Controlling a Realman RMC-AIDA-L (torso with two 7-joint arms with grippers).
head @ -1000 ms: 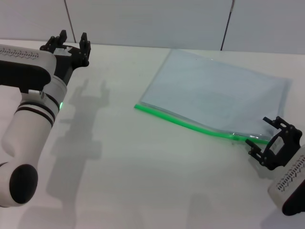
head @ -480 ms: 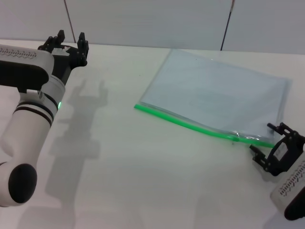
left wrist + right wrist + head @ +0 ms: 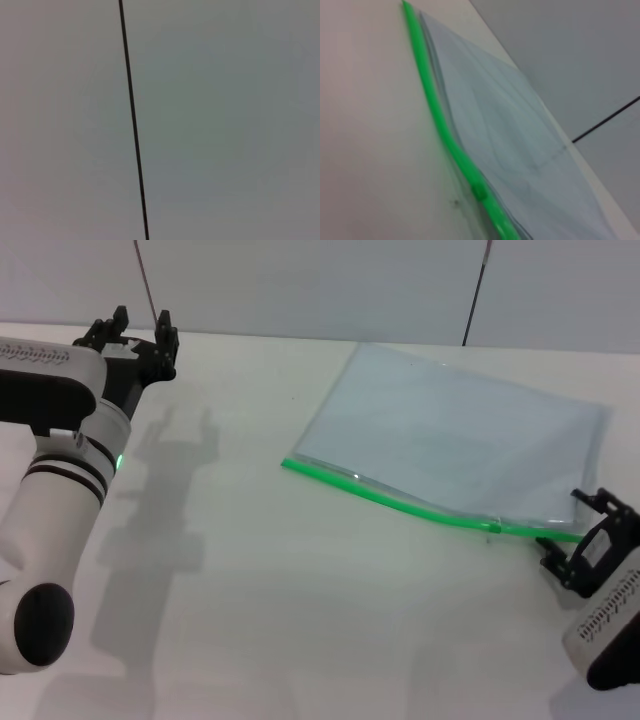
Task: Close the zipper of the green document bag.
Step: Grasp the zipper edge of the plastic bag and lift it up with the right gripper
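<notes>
The green document bag (image 3: 460,445) lay flat on the white surface (image 3: 300,600), toward the robot's right and far side, its long edges running at a slant. The zipper (image 3: 400,504) formed the bright green strip along the bag's near long edge, from the near-left corner down to the right end. A small green slider tab (image 3: 494,528) sat on the strip close to that right end; in the right wrist view the same slider (image 3: 479,191) showed as a slight thickening on the strip (image 3: 435,107), with the translucent pouch (image 3: 520,150) spreading beyond it.

The right gripper (image 3: 588,540) stood low over the surface just beside the right end of the zipper, near the bag's near-right corner. Its two dark fingers were parted fully, with nothing held between the jaws, and they did not appear to touch the strip.

The left gripper (image 3: 138,332) was raised at the far left of the surface, well apart from the bag, its jaws partly open and empty. The left wrist view showed only a plain grey wall (image 3: 225,125) crossed by a thin dark seam (image 3: 132,120).
</notes>
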